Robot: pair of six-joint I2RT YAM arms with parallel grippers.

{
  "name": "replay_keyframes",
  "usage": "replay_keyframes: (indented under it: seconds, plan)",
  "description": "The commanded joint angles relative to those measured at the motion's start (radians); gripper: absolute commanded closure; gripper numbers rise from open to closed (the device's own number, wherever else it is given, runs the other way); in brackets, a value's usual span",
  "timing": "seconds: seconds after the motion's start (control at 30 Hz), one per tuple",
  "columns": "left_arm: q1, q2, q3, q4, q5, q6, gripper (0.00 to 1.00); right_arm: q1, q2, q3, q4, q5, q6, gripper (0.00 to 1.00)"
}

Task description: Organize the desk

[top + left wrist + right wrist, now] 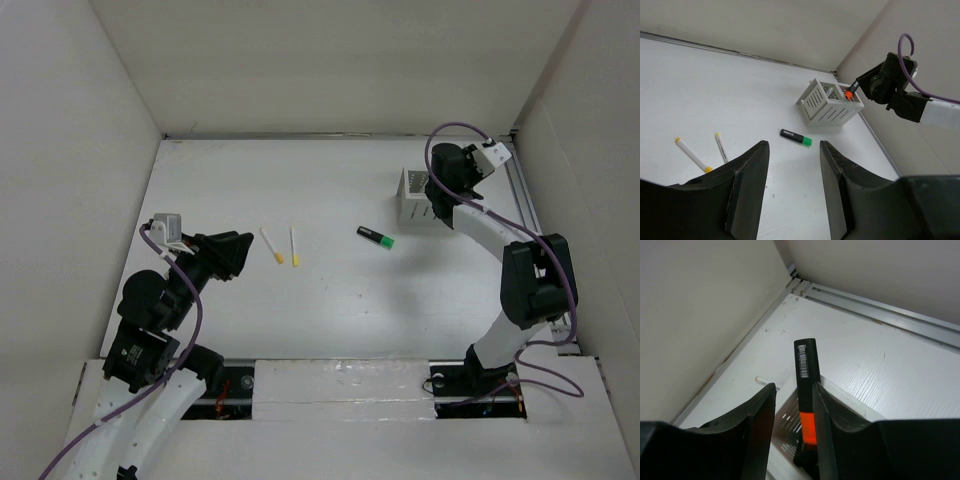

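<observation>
Right gripper [792, 405] fingers opening around orange marker [806, 390], over slotted box [829, 103] at desk [330, 300] two o'clock. Marker light, stiff, slick: take mid-barrel. Left gripper [792, 165] fingers spread, empty.

White arm links [490, 235], black joints, purple cables [190, 300], black tools [792, 150]

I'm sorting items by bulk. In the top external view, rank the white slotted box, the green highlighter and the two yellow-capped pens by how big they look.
1. White slotted box, largest.
2. Green highlighter.
3. The two yellow-capped pens: thinner, alike in size, so unranked against each other.
</observation>
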Motion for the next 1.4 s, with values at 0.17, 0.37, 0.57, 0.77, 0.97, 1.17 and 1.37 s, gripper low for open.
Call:
replay_keyframes:
  seconds: [0.17,0.37,0.57,0.77,0.97,1.17,1.37]
  plan:
    - [-0.005,-0.003,0.012,0.052,0.021,0.01,0.59,0.041,-0.14,-0.017,0.031,-0.017,-0.01,0.58]
    - [-0.005,-0.003,0.012,0.05,0.021,0.01,0.58,0.041,-0.187,-0.023,-0.046,-0.137,0.039,0.82]
    - [-0.005,0.001,0.012,0.053,0.024,0.009,0.59,0.143,-0.34,-0.089,-0.089,-0.546,-0.018,1.0]
    - [-0.005,0.004,0.012,0.056,0.032,0.01,0.6,0.201,-0.41,-0.209,-0.124,-1.025,-0.16,0.78]
    - [-0.005,-0.003,0.013,0.055,0.027,0.012,0.61,0.232,-0.201,-0.096,-0.305,-1.166,-0.259,0.51]
    - [-0.005,-0.003,0.012,0.052,0.027,0.013,0.62,0.312,0.006,0.059,-0.469,-1.03,-0.331,0.38]
    - [-0.005,-0.003,0.012,0.053,0.029,0.012,0.62,0.323,0.118,0.155,-0.555,-0.942,-0.355,0.27]
